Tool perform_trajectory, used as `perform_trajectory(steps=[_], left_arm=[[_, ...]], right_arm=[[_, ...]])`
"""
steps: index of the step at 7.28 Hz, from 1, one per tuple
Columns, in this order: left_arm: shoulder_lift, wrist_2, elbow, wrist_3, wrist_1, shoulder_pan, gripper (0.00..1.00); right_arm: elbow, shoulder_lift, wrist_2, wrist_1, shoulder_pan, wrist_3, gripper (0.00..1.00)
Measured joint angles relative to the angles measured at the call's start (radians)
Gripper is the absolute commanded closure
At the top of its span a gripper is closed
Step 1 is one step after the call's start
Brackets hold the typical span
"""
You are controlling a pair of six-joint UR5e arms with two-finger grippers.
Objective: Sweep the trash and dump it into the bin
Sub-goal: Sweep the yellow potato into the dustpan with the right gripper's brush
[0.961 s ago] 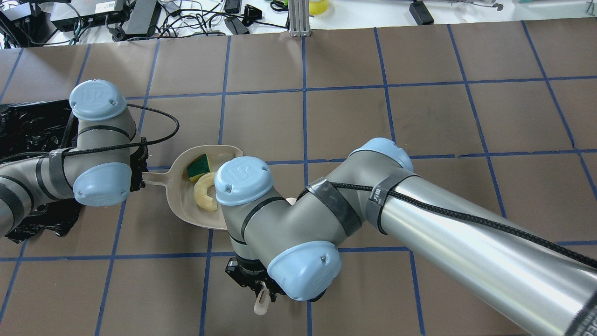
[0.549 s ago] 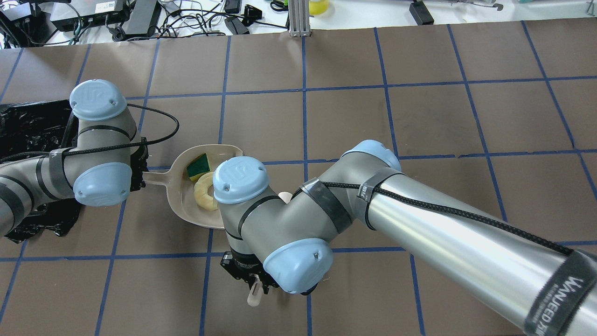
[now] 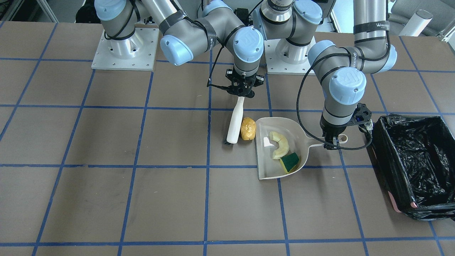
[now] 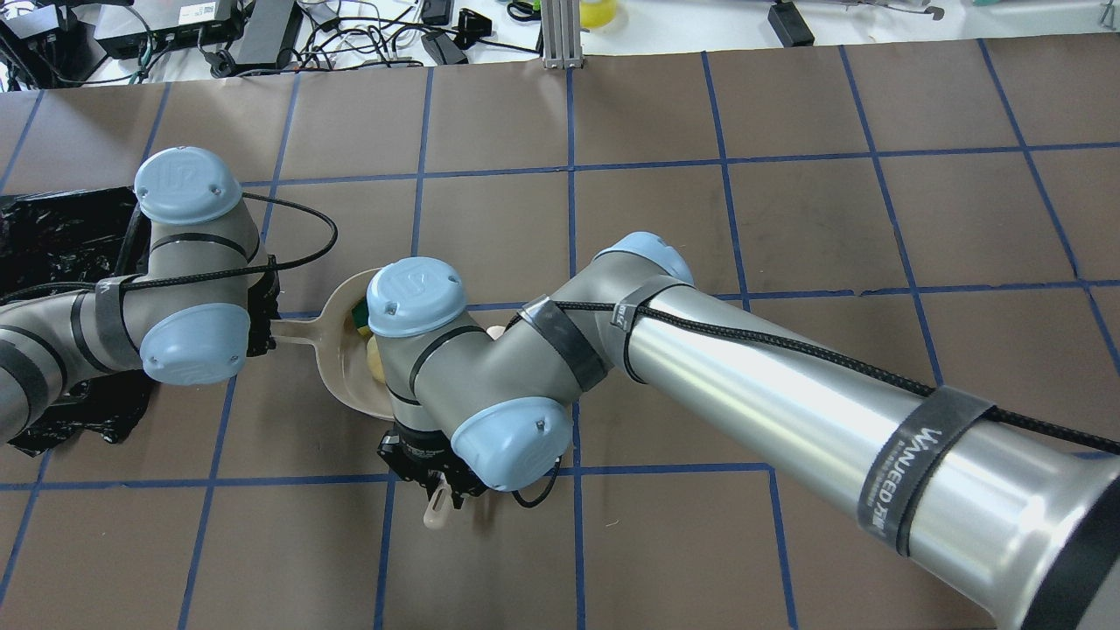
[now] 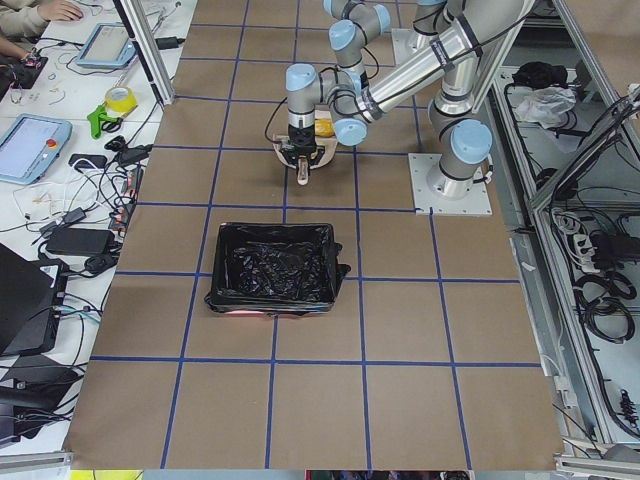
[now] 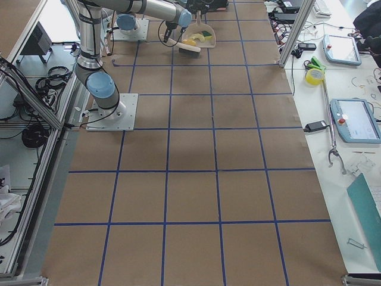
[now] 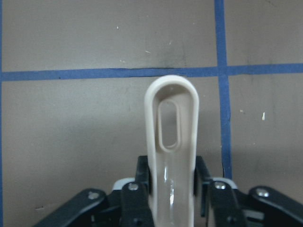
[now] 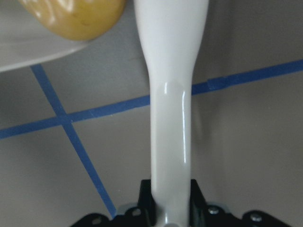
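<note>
At the dustpan's (image 3: 266, 167) nine-o'clock lip, sweep the potato lump (image 3: 248, 129) toward three o'clock, with right pincer (image 3: 242, 93) clamped on the brush (image 3: 234, 124), left pincer (image 3: 330, 144) clamped on the dustpan handle.

The table (image 3: 106, 202) was brown, with blue tape lines (image 3: 106, 165) making big squares on it. Past its far edge a gray metal post (image 4: 560, 35) stood up among black boxes (image 4: 166, 26) and a messy pile of cables (image 4: 350, 39). On the white bench (image 6: 357, 86) at the side lay a light blue tablet (image 6: 355, 119), a second tablet (image 6: 340, 49) farther off, a long thin stick (image 6: 328, 125), a yellow roll of tape (image 6: 314, 76) and a little green tool (image 6: 314, 62) just beside the roll.
</note>
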Motion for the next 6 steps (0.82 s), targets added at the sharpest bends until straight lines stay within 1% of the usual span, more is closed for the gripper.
perform_trajectory(steps=[6], left_arm=[[0.000,-0.002,0.005,0.006,0.000,0.000,1.00]], right_arm=[[-0.233,0.144,0.039,-0.001,0.000,0.003,1.00]])
